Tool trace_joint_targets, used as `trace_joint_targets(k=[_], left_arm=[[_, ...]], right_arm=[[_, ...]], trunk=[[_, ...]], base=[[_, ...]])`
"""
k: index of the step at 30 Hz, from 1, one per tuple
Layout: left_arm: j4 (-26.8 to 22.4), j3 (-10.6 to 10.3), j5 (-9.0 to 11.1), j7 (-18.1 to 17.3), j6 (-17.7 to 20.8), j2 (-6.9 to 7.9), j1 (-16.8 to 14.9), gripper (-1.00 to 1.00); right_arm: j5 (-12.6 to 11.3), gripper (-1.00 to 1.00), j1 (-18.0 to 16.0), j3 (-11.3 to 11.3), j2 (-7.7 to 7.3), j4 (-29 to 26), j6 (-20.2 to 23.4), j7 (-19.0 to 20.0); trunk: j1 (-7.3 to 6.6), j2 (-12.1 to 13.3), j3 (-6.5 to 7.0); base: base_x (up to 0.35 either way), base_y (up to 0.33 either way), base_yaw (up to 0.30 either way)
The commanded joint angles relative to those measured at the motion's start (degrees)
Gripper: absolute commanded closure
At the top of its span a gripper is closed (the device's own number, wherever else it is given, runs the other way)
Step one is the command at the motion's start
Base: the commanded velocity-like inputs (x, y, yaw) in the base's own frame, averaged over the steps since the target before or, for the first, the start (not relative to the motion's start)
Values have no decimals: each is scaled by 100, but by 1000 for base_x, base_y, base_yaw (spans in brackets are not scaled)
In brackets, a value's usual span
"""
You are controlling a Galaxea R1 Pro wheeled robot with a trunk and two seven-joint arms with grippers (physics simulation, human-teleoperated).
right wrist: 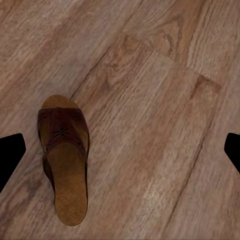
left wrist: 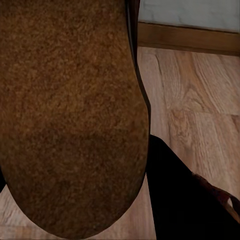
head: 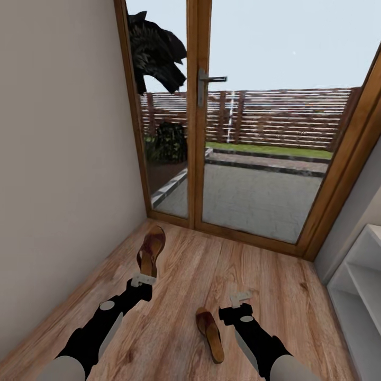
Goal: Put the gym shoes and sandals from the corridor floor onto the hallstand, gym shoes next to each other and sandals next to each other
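Head view: left gripper clamps one sandal by its heel end, lifted off the corridor floor, right gripper spread wide beside the other sandal lying flat; risk: such an end-grip may slip during transfer to the hallstand.

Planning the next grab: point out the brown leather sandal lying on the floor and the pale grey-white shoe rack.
Brown leather sandal on the floor (right wrist: 64,162), right wrist view, tan footbed.
Pale grey-white shoe rack (head: 365,280), head view, shelf edge.
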Motion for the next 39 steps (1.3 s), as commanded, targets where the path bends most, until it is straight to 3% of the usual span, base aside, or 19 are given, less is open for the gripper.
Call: trace_joint_targets(k=[1, 18, 30, 39], left_arm=[[-5, -15, 14, -8, 8, 5, -3, 100], [-5, -15, 37, -8, 8, 11, -3, 100], [-5, -15, 41, -8, 8, 13, -3, 100], [-5, -15, 41, -10, 7, 13, -3, 100]], right_arm=[[-27, -100, -3, 48, -5, -10, 39, -47], [-29, -100, -3, 40, -1, -10, 39, -47], [-32, -100, -3, 39, 1, -21, 39, -47], [-21, -100, -3, 41, -12, -29, 39, -48]], trunk=[[21, -44, -33], [394, -726, -490], [425, -742, -862], [449, -754, -1069]], base=[[0, 0, 0], [0, 0, 22], [0, 0, 44], [0, 0, 0]])
